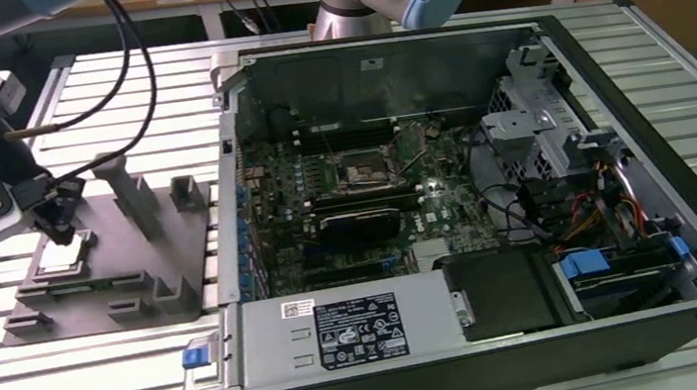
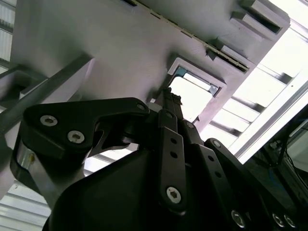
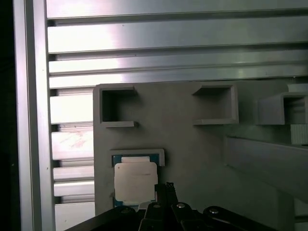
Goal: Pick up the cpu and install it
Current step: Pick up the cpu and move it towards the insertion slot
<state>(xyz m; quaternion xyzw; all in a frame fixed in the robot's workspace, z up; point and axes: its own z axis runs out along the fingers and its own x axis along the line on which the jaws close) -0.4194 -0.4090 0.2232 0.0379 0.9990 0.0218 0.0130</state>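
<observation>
I count one cpu [image 1: 63, 252], one grey fixture [image 1: 131, 267], one open computer case [image 1: 372, 64], and my one claw [image 1: 62, 233].

cpu [image 3: 135, 180] lies seated in the grey fixture [image 3: 192, 139].

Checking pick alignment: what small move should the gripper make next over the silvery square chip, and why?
Probably a slight sideways shift to centre on the silvery square cpu. In the first wrist view the gripper tip appears over the chip's edge, while it lies in a recess of the grey fixture.
</observation>
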